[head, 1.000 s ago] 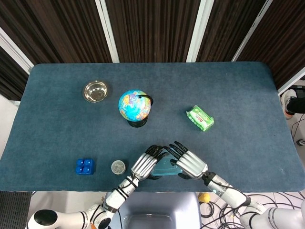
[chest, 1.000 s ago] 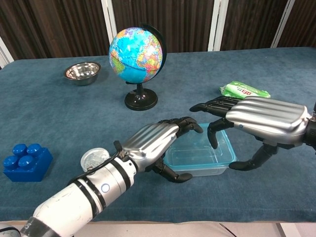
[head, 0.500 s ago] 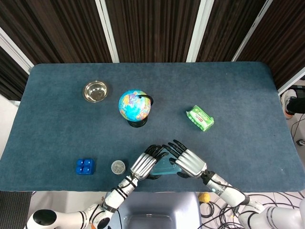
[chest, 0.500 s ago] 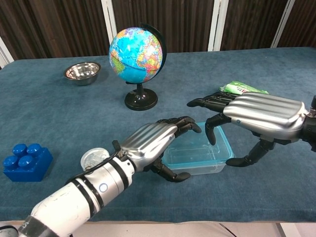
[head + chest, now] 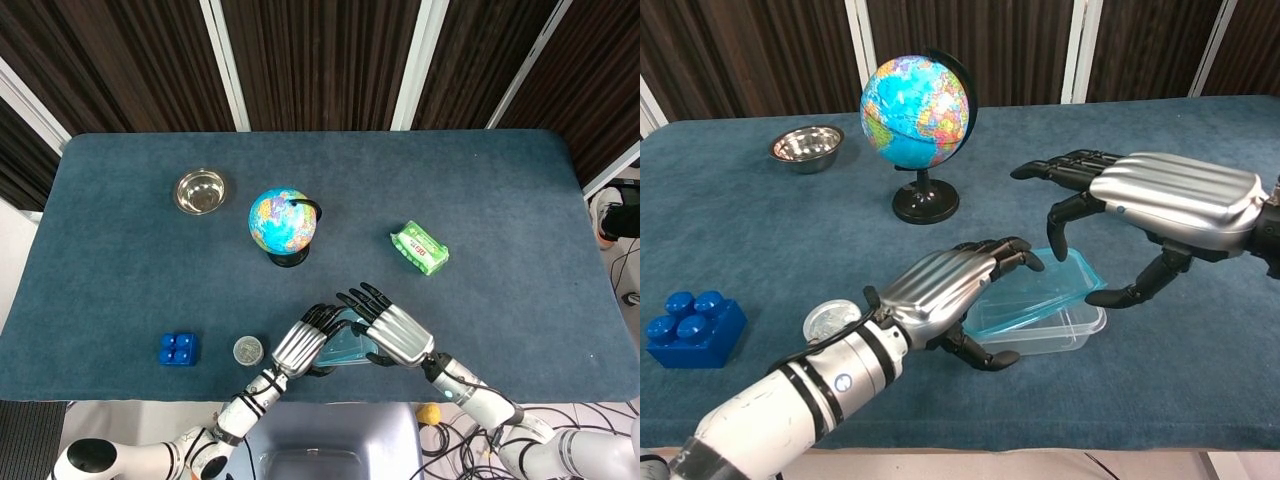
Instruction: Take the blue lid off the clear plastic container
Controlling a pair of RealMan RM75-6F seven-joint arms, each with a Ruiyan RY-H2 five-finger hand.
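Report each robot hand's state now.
Left robot hand: holds the clear plastic container.
Right robot hand: pinches the blue lid, tilted up.

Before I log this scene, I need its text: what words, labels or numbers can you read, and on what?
None can be read.
Green packet: printed marks, too small and blurred.
Globe: map lettering, too small.
Nothing shows on the lid, container, bowl, block or hands.

Even, bright overhead light in both views, shadows soft and short. Mild glare on the shiny steel bowl [image 5: 806, 146] and the silver-shelled right hand [image 5: 1160, 205]. Focus sharp throughout, no motion blur.
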